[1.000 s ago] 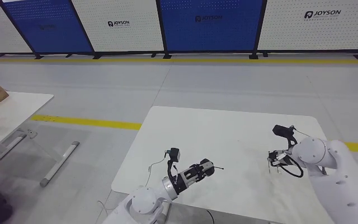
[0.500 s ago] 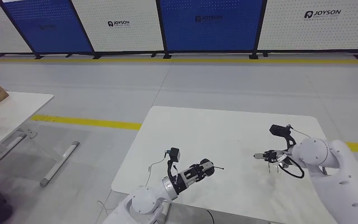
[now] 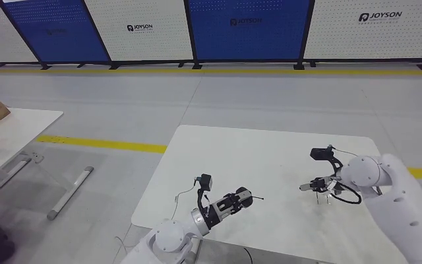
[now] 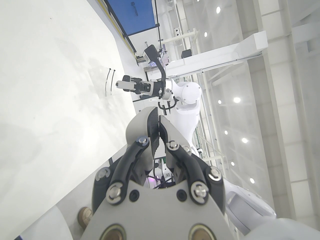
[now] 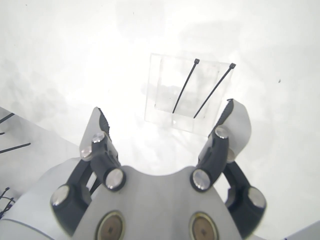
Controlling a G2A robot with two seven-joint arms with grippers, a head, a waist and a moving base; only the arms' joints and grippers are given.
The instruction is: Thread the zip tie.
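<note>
Hovering with the right gripper (image 5: 165, 108) spread wide well above two zip ties (image 5: 185, 86).

Finds both ties lying side by side on a clear tray (image 5: 153, 88) on the table (image 5: 75, 51), neither touched. Records the left gripper (image 4: 158, 116) pressed shut well away; a thin black zip tie sits between its pads. Judges the risks thus: could pinch both ties at once where the tails draw close; could slip off a thin, flat strip on slick plastic; could shove the light tray.
</note>
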